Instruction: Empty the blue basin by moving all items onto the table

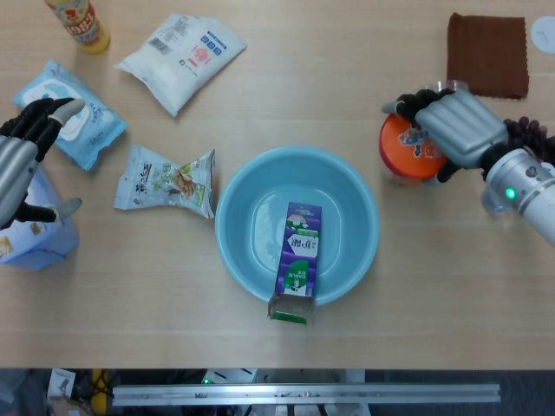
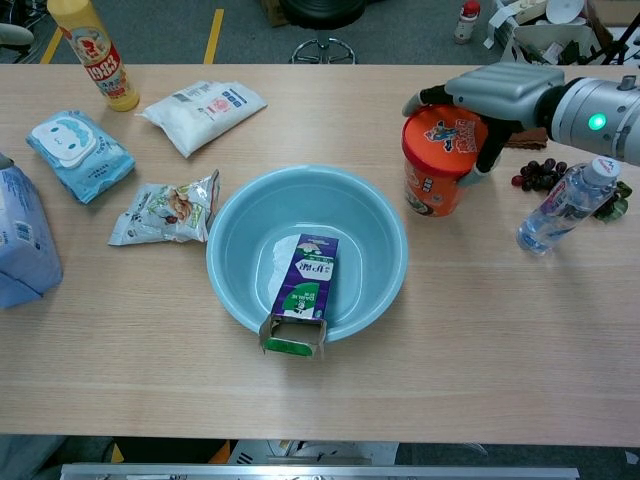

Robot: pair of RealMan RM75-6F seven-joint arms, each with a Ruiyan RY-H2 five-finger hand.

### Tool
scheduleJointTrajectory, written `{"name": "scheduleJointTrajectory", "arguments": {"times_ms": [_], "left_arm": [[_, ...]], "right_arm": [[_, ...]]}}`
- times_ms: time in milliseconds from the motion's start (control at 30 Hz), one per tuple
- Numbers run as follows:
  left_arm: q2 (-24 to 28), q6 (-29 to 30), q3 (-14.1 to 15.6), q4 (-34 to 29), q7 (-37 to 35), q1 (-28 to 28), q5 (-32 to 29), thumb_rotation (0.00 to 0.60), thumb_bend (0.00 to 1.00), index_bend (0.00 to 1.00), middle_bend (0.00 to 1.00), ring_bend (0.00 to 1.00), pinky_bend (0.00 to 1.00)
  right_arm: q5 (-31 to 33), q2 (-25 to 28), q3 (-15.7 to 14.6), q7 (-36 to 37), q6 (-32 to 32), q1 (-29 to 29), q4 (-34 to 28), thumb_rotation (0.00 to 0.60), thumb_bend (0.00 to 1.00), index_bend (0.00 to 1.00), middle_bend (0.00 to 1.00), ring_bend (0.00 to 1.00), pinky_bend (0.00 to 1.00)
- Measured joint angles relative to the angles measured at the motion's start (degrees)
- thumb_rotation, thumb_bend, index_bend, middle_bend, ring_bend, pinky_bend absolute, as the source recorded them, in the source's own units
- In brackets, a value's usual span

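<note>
— Where is the orange noodle cup [image 2: 438, 165]?

— Held upright over the bench [image 2: 500, 330], just right of the blue basin [image 2: 375, 215] and outside it. The right robot hand [image 2: 497, 90] grasps it from above, fingers [image 1: 408, 106] wrapped over the lid. The lid carries a cartoon figure; its writing is too small to read.

— What lies in the basin?

— A purple milk carton [image 2: 305, 285], lying flat with its green end over the basin's near rim. The label print cannot be made out.

— And the left robot hand [image 1: 24, 147]?

— Well left of the basin, released, fingers spread and holding nothing, above a blue packet [image 1: 35, 234] and beside a pack of wet wipes [image 2: 80, 152].

— What else is on the bench?

— Left of the basin, a crinkled snack bag [image 2: 165, 210]. Beyond it, a white pouch [image 2: 205, 108] with a barcode, and a yellow bottle [image 2: 93, 52] with a red label, characters unreadable. Right of the basin, past the cup, a clear water bottle [image 2: 560, 210], dark grapes [image 2: 540, 175] and a brown cloth [image 1: 487, 54].
</note>
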Motion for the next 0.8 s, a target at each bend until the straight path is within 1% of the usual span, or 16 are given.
{"name": "scheduleJointTrajectory", "arguments": {"times_ms": [267, 367, 467, 533, 633, 700, 800], "left_arm": [[-0.3, -0.1, 0.2, 0.4, -0.2, 0.1, -0.1, 0.6, 0.19, 0.0, 0.09, 0.06, 0.2], [-0.4, 0.0, 0.2, 0.5, -0.3, 0.1, 0.1, 0.6, 0.19, 0.0, 0.09, 0.06, 0.2], [-0.4, 0.1, 0.3, 0.6, -0.4, 0.2, 0.1, 0.6, 0.19, 0.0, 0.09, 0.06, 0.2], [-0.4, 0.1, 0.3, 0.7, -0.5, 0.2, 0.1, 0.6, 0.19, 0.0, 0.09, 0.06, 0.2], [-0.5, 0.1, 0.3, 0.8, -0.5, 0.2, 0.1, 0.6, 0.19, 0.0, 0.09, 0.06, 0.2], [-0.6, 0.1, 0.3, 0.8, -0.6, 0.1, 0.2, 0.6, 0.19, 0.0, 0.09, 0.06, 0.2], [-0.7, 0.1, 0.3, 0.9, -0.6, 0.1, 0.3, 0.6, 0.19, 0.0, 0.09, 0.06, 0.2]], "right_arm": [[-0.7, -2.9, -0.7, -0.6, -0.7, -0.3, 2.6, 0.6, 0.31, 0.41, 0.35, 0.41, 0.66], [-0.5, -3.2, -1.1, -1.5, -1.0, -0.2, 3.0, 0.6, 0.31, 0.4, 0.34, 0.39, 0.62], [0.5, -3.3, -1.6, -2.6, -1.7, 0.0, 3.0, 0.6, 0.28, 0.3, 0.29, 0.34, 0.55], [1.0, -3.2, -1.8, -2.9, -2.0, 0.2, 2.8, 0.6, 0.22, 0.19, 0.22, 0.28, 0.5], [1.1, -2.6, -1.8, -3.1, -2.2, 0.3, 2.1, 0.6, 0.15, 0.06, 0.15, 0.22, 0.45], [1.0, -2.1, -1.8, -3.1, -2.2, 0.4, 1.6, 0.6, 0.13, 0.02, 0.12, 0.2, 0.43], [0.8, -1.4, -1.7, -3.1, -2.2, 0.4, 1.0, 0.6, 0.11, 0.0, 0.09, 0.17, 0.4]]}}
